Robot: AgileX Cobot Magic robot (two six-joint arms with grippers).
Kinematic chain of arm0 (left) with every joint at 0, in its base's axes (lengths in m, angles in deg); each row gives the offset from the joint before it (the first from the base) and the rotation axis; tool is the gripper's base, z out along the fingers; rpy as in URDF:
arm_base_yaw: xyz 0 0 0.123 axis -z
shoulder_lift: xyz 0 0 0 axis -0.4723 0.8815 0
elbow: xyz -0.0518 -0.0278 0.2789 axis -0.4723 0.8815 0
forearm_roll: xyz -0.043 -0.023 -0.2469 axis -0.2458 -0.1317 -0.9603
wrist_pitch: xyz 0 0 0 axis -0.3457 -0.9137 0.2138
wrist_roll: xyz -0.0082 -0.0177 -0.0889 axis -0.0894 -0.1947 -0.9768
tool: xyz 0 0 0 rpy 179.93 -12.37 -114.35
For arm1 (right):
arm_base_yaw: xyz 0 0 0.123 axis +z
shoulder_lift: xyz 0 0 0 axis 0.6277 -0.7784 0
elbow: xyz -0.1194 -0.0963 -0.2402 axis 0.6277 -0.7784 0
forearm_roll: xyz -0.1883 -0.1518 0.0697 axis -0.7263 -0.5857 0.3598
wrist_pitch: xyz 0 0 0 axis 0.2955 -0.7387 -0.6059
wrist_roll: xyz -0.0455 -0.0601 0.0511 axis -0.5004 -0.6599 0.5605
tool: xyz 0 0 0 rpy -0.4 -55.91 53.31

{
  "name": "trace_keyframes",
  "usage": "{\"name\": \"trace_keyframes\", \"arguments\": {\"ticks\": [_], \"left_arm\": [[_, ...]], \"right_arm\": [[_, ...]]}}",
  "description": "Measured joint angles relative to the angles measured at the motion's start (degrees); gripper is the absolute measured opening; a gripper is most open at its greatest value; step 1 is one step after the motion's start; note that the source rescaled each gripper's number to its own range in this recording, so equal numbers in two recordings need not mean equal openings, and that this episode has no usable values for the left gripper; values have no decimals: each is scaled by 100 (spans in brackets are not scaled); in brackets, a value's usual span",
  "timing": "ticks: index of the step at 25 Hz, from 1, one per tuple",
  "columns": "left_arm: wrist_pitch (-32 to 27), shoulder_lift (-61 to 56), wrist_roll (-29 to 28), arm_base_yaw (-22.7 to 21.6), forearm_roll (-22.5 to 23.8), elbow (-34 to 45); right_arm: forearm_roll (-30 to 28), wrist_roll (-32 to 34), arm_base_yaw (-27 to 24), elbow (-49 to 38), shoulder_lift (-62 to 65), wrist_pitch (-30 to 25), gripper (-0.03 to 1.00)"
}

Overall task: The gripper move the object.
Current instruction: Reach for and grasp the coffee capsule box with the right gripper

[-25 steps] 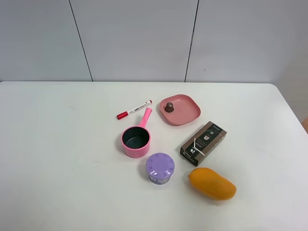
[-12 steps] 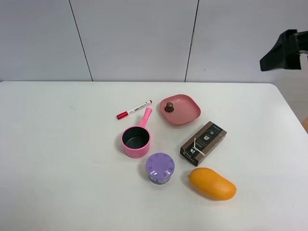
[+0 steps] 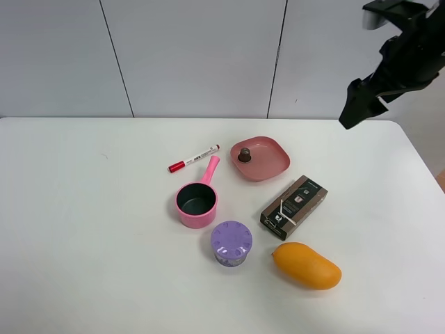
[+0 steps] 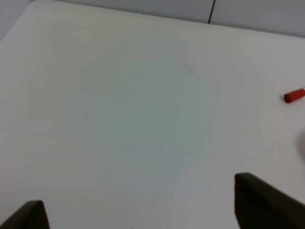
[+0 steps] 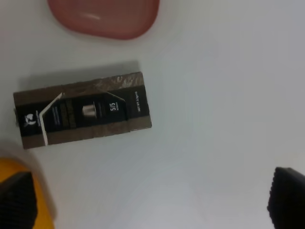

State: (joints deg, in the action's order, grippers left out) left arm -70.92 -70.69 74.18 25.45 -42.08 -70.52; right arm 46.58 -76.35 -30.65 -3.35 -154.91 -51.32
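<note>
Swinging in since a moment ago, my right jaws hang high over the table's (image 3: 83, 229) far right corner, spread wide, empty. The brown cardboard box (image 3: 294, 207) lies between pink dish (image 3: 261, 158) and mango (image 3: 306, 265); a crooked descent could bump either neighbour.

The right arm (image 3: 407, 49) is showing at the upper right corner of the exterior high view, its black links sloping down and toward the middle. The right gripper (image 3: 354, 106) is hanging at the arm's low end, high in the air and pointing downward. In the right wrist view its two dark fingertips (image 5: 16, 200) are sitting at opposite edges of the picture, so its jaws are standing wide apart and holding nothing. The left gripper (image 4: 143, 212) is showing only in the left wrist view, where its jaws are likewise spread wide and gripping nothing.
</note>
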Motion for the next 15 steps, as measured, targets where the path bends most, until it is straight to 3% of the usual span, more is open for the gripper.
{"name": "trace_keyframes", "arguments": {"ticks": [4,7,9,12,15], "left_arm": [[0,0,0,0,0,0],[0,0,0,0,0,0],[0,0,0,0,0,0],[0,0,0,0,0,0],[0,0,0,0,0,0]], "right_arm": [[-324,-1004,689,111,-401,69,96],[-1082,-1466,1286,111,-638,183,96],[-1341,-1580,1441,111,-730,211,96],[-2192,-1722,2011,113,-1108,475,96],[-2180,-1722,2195,121,-1336,514,96]]}}
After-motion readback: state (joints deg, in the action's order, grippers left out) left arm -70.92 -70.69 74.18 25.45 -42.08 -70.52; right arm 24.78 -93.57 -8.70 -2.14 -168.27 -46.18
